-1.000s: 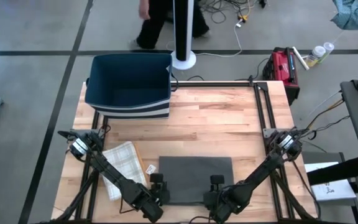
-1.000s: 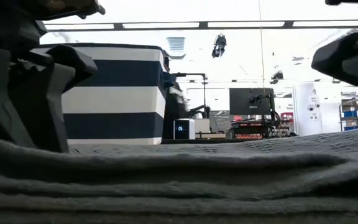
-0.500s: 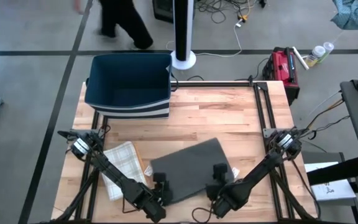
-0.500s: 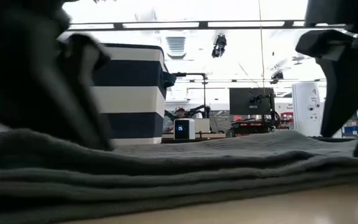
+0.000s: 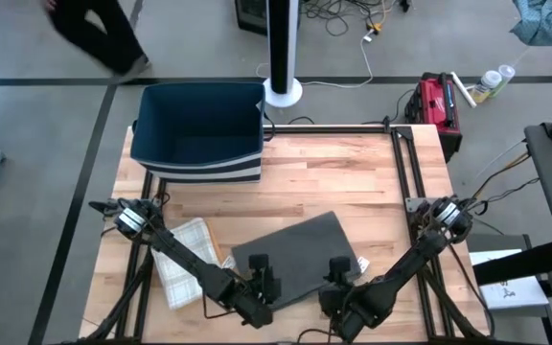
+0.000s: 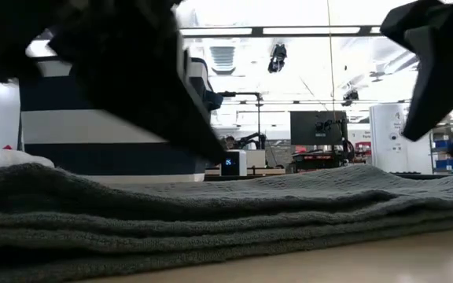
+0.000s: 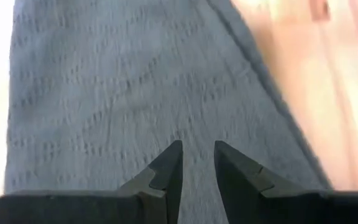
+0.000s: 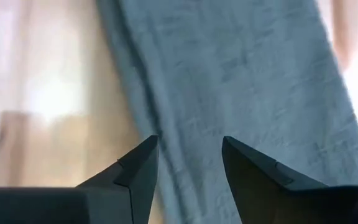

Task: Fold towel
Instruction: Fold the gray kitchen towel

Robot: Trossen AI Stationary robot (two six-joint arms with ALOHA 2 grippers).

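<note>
Since one second ago the grey towel has turned askew on the worktop, lying just beyond the open, empty left tool and right tool.

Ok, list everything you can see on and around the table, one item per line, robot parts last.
Grey towel: one, dark grey, folded, lying askew on the near middle of the table.
Checked cloth: one, pale checked, folded, on the table left of the grey towel.
Bin: one, navy with white stripes, at the far left of the table.
Table: one, light wood.
Red case: one, on the floor past the far right corner.
White post: one, standing on the floor behind the bin.
Person: one, in dark clothes, walking at far left.
Left pincer: one, dark, narrowly parted, over the towel's near left corner.
Right pincer: one, dark, open, at the towel's near right edge.
</note>
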